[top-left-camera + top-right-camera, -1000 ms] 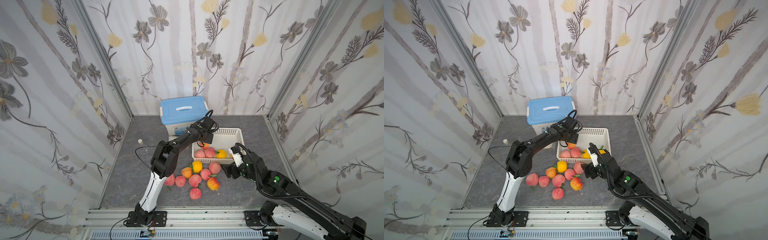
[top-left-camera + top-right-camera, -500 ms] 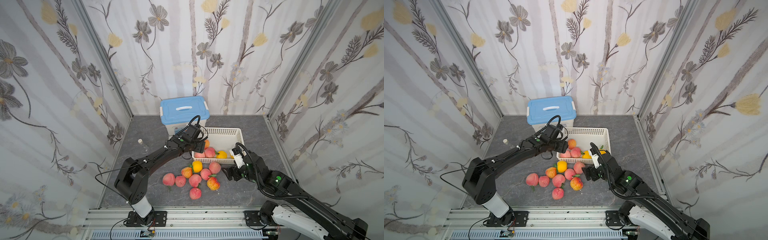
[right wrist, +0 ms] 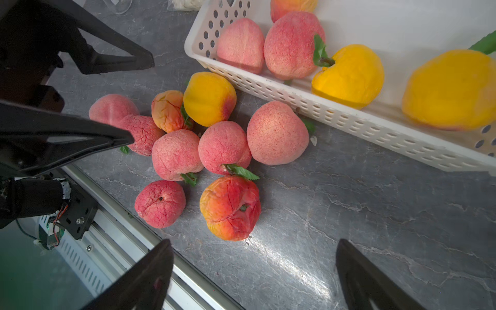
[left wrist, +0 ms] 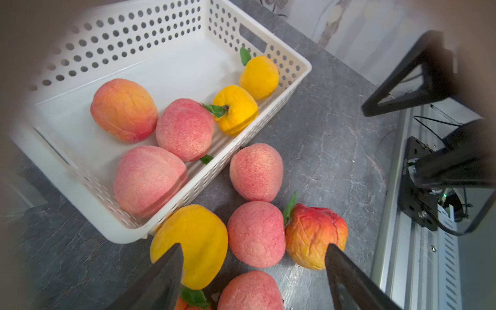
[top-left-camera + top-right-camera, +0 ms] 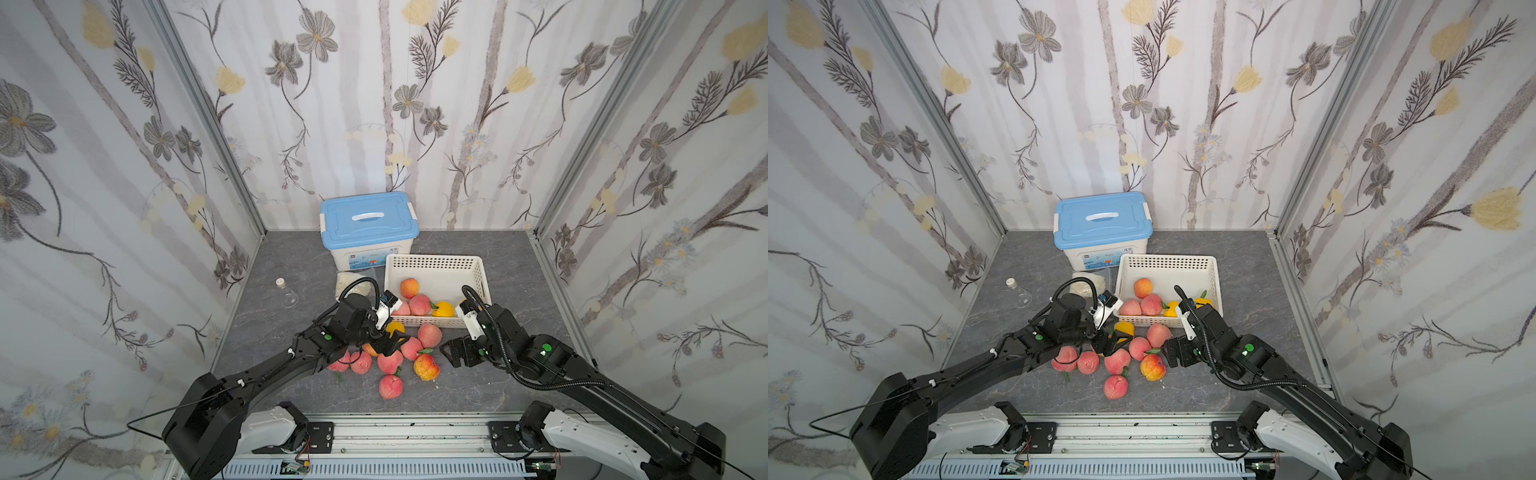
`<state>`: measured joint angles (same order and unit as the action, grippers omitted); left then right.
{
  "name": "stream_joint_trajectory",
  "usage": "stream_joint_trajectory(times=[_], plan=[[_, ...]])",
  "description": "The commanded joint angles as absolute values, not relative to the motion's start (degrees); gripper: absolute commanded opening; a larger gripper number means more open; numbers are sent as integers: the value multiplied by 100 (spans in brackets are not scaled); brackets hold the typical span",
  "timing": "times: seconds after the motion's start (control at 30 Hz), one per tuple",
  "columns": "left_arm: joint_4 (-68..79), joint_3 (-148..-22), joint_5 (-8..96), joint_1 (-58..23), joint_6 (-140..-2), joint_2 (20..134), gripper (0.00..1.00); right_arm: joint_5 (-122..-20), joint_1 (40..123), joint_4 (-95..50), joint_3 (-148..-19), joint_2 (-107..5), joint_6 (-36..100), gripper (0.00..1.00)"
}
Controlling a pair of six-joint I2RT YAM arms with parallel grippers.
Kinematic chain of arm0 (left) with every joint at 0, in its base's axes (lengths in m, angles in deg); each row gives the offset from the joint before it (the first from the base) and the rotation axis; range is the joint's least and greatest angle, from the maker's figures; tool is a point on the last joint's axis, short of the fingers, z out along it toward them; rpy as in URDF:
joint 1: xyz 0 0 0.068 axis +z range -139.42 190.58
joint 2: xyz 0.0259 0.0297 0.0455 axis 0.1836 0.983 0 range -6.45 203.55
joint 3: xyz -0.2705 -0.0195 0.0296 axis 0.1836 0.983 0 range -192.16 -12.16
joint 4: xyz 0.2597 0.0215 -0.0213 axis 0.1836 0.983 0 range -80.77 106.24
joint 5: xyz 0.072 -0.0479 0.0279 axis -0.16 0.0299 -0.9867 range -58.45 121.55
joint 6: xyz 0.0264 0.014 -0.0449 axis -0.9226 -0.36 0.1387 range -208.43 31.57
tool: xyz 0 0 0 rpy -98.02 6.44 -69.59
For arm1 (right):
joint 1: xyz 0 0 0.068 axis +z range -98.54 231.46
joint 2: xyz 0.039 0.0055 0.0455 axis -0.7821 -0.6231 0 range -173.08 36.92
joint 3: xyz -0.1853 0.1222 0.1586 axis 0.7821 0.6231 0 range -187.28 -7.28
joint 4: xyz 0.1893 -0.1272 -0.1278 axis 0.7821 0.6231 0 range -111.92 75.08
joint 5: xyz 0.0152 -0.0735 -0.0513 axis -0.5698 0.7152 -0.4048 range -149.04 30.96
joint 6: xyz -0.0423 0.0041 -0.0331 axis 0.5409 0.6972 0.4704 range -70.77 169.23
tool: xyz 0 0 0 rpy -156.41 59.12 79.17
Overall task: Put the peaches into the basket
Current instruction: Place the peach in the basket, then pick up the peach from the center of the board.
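Nine loose peaches (image 5: 411,348) lie packed together, most touching a neighbour, on the grey table (image 5: 519,374) at the lower centre of both top views, just in front of the near wall of the basket (image 5: 434,262). Five more (two yellow, two pink, one orange-blushed) already rest inside it. Both arms are empty-handed: the left gripper (image 4: 253,245), entering from the lower left of the top views, and the right gripper (image 3: 253,241), entering from the lower right, each hold their jaws spread wide with nothing between them. Probable hazards follow from crowding. A finger lowered into so tight a cluster may land on a neighbouring fruit, pinch two at once, or set the round peaches rolling. The two grippers also converge on the same cluster and could collide. In the left wrist view the left jaws straddle a pink peach (image 4: 256,233), with a yellow peach (image 4: 193,241) close by one finger and an orange-red peach (image 4: 314,236) by the other; whether either is touched cannot be told. The right gripper sits low just beside that orange-red peach, not around it. The blue-lidded storage box (image 5: 368,220) stands behind the basket, at mid-frame.
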<state>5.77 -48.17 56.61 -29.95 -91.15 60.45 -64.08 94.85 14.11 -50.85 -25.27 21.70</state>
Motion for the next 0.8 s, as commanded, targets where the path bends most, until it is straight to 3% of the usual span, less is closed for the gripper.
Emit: stream_joint_trajectory(times=[0.0, 0.27, 0.77], plan=[[185, -4668, 6038, -3080, -9460, 5649, 85, -6781, 9510, 1479, -5208, -2774, 1847, 95], [257, -4358, 5626, -3892, -9552, 5497, 85, -6854, 9981, 1322, -5279, -3554, 1409, 96], [399, -4274, 5124, -3974, -9772, 5345, 85, -7430, 10236, 419, -5176, -4795, 838, 93]])
